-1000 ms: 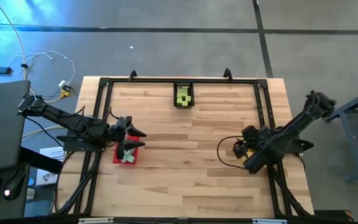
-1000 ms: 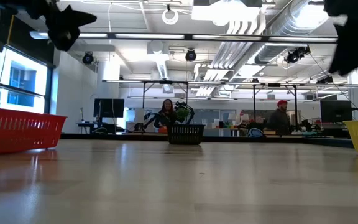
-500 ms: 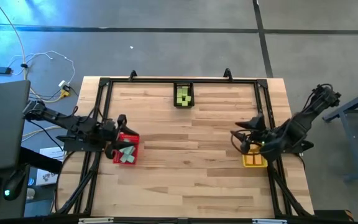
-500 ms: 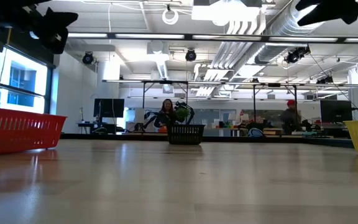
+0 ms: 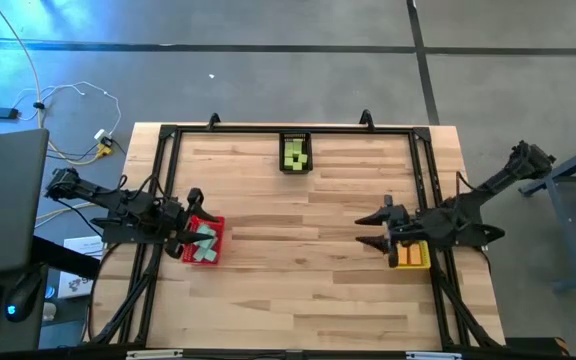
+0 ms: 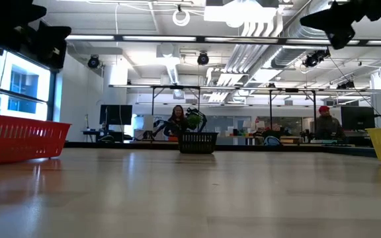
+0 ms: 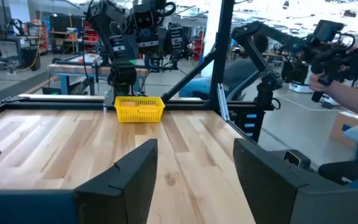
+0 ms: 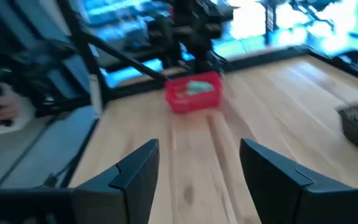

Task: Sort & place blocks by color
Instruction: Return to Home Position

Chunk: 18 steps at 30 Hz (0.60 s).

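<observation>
Every block I see lies inside a bin. Mint-teal blocks (image 5: 206, 243) fill the red bin (image 5: 214, 222) near the table's left edge. Lime green blocks (image 5: 295, 154) sit in the black bin (image 5: 296, 137) at the far edge. Orange blocks (image 5: 411, 256) are in the yellow bin (image 5: 409, 266) at the right. My left gripper (image 5: 188, 218) is open and raised over the red bin's left rim, holding nothing. My right gripper (image 5: 371, 230) is open and empty, raised just left of the yellow bin and pointing toward the table's left.
A black frame (image 5: 167, 180) runs around the tabletop. Bare wood (image 5: 298, 260) lies between the three bins. In the low view both grippers (image 6: 42, 39) (image 6: 339, 20) hang high above the table. People stand in the room beyond the far edge (image 6: 177, 122).
My left gripper has drawn back slightly, still above the red bin, toward the table's left edge. My right gripper has risen from over the yellow bin, tipped up level and now points toward the table's left, so the yellow bin and its orange blocks have come into view.
</observation>
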Available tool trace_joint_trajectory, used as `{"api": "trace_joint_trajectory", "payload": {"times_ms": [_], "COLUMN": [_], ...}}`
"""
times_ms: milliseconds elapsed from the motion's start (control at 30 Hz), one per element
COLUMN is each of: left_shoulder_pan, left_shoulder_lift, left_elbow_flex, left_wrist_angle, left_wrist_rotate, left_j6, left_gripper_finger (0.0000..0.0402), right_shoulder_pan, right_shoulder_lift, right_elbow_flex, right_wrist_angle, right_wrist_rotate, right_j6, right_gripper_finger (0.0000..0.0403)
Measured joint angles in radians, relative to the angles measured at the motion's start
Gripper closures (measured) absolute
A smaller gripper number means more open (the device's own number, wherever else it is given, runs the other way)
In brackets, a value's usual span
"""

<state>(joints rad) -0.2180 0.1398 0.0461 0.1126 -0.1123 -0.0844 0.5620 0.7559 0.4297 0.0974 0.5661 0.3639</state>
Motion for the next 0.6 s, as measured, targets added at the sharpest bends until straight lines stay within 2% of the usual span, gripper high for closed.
{"api": "trace_joint_trajectory", "payload": {"times_ms": [133, 400, 600], "left_shoulder_pan": [0.0, 0.0, 0.0], "left_shoulder_lift": [-0.028, -0.03, -0.029], "left_elbow_flex": [-0.036, -0.036, -0.036], "left_wrist_angle": [0.005, 0.008, 0.004], "left_wrist_rotate": [0.0, -0.001, -0.003], "left_j6": [-0.004, -0.013, -0.034], "left_gripper_finger": [0.0202, 0.0202, 0.0202], "right_shoulder_pan": [-0.083, -0.277, -0.419], "right_shoulder_lift": [-0.033, -0.155, -0.271], "right_elbow_flex": [-0.072, -0.118, -0.12], "right_wrist_angle": [0.144, 0.148, 0.039], "right_wrist_rotate": [-0.129, -0.375, -0.403], "right_j6": [-0.112, -0.205, -0.234], "right_gripper_finger": [0.0205, 0.0234, 0.0248]}}
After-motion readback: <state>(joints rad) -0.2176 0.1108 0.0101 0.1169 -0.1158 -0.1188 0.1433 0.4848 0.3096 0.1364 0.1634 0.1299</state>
